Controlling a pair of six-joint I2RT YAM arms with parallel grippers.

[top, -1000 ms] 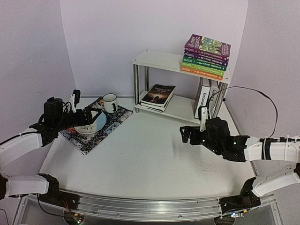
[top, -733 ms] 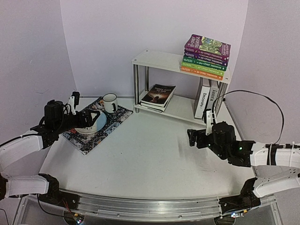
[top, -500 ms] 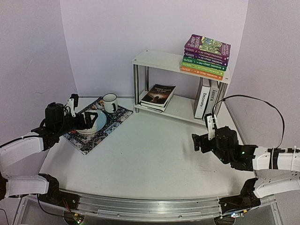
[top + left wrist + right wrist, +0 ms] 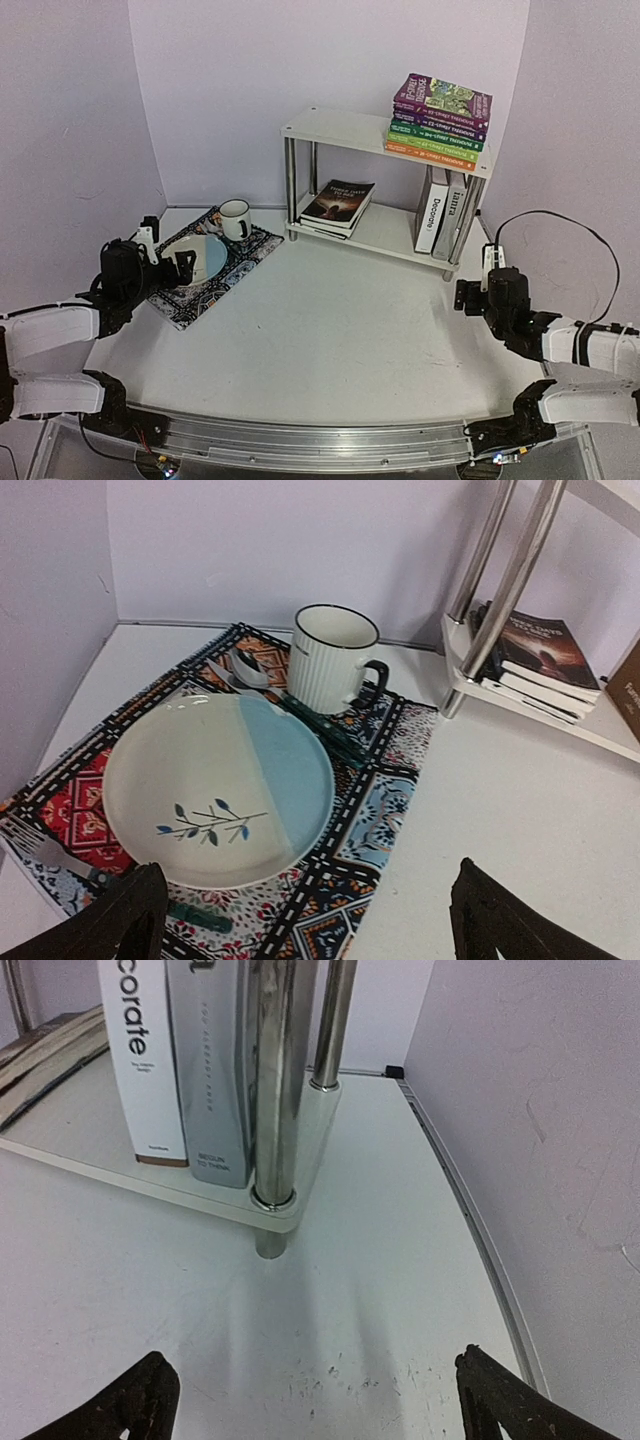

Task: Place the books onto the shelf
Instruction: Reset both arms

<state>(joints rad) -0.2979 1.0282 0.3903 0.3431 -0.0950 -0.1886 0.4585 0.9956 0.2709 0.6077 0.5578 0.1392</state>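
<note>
All visible books already lodged on the small white two-tier shelf (image 4: 335,128) with shiny metal tube legs, at the back right of the counter.
- Top board, far right end: flat stack of purple, green and orange paperbacks (image 4: 438,125).
- Lower board, left: short pile of dark-covered books (image 4: 338,206), lying flat.
- Lower board, right: two tall white and grey books (image 4: 440,212), upright, spines outward, touching each other, just beside the front right leg.

Left pincer (image 4: 172,268): black, spread wide, pinching nothing, low over the near end of the dark patterned placemat (image 4: 245,262).
Right pincer (image 4: 468,297): black, spread wide, empty, low over bare counter, near the front right leg but apart from it.

Step in hand, by judgement: shelving done, only the parking of both arms left.
- Keep both pincers spread and low.
- Draw straight back toward the bases.
- Leave a margin at the front right leg, for fear of a toppled top stack from any knock.
- On the left, stay clear of crockery.

Surface: smooth white matt counter (image 4: 330,330), faint dark specks near the right pincer, curved metal rail (image 4: 320,440) along the near edge.
On the placemat: round cream-and-blue plate (image 4: 215,790) with a leaf sprig, and a white ribbed mug (image 4: 330,658) with a dark rim, just behind it.
Room: plain lilac walls (image 4: 330,60) behind and on both sides.
</note>
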